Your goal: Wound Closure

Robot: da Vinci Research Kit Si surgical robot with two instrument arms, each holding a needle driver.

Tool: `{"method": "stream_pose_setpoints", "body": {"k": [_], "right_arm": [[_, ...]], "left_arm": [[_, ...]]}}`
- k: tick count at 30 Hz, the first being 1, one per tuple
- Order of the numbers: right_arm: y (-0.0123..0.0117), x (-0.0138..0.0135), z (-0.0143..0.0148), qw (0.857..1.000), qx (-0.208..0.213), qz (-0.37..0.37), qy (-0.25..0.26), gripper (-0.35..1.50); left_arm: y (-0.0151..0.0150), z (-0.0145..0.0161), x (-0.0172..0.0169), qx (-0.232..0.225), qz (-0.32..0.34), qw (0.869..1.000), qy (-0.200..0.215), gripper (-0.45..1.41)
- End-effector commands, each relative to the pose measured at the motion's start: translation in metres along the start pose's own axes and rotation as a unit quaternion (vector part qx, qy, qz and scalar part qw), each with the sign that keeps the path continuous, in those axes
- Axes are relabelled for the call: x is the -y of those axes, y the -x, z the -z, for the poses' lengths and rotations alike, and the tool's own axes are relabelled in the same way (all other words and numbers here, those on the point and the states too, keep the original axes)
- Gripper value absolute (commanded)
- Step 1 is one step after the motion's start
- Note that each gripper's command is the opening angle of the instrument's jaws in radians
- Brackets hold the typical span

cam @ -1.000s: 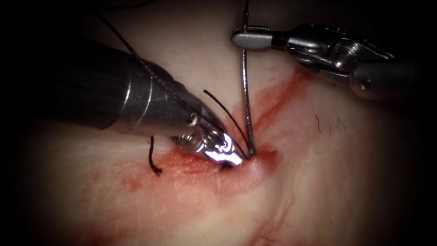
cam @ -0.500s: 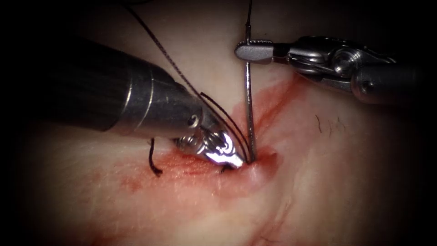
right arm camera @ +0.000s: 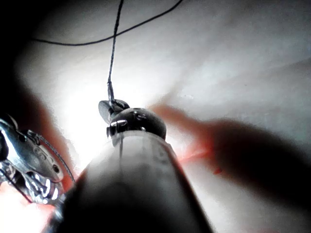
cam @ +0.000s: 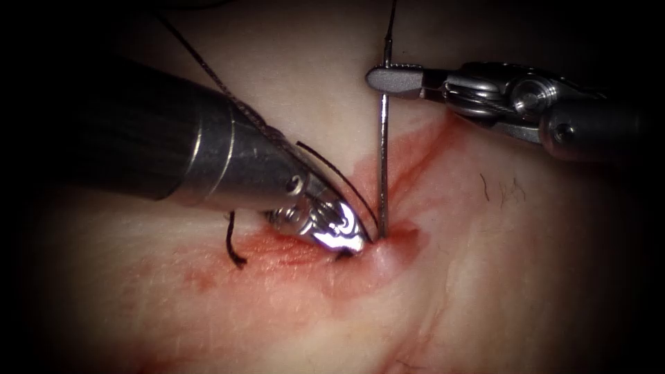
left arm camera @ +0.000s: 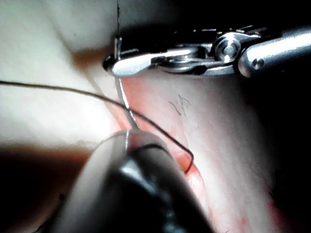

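The right tool is clenched on the needle close to its thread end, with the steel shaft running down from the jaws to the tissue. The needle's lower end goes into the tissue right beside the tip of the left tool, and its point is hidden there. Seen from the endoscope the needle looks almost straight; the left wrist view shows its curve bending down from the right tool's jaws.

The left tool presses its shiny, ridged tip against the wet, pink edge of the cut, just left of the needle's entry. I cannot tell whether its jaws are shut or whether they hold anything, since the tip is buried against the tissue.

Dark, twisted thread lies across the left tool's smooth metal shaft, and a fine strand rises from the needle above the right tool. A short cut end of thread curls below the left tool's shaft. Red fluid stains the pale tissue around the needle.
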Motion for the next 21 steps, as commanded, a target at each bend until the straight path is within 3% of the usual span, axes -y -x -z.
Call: {"method": "stream_pose_setpoints", "body": {"k": [1, 21], "right_arm": [[-0.0004, 0.0002, -0.0009, 1.0, 0.004, -0.007, -0.006, -0.35], [0.0009, 0.0005, 0.0006, 0.993, 0.042, -0.108, 0.014, -0.35]], "left_arm": [[-0.0005, -0.0004, 0.0004, 0.0, -0.001, 1.0, 0.0, -0.45], [-0.0003, -0.0006, 0.0004, 0.003, -0.001, 1.0, 0.0, -0.45]]}}
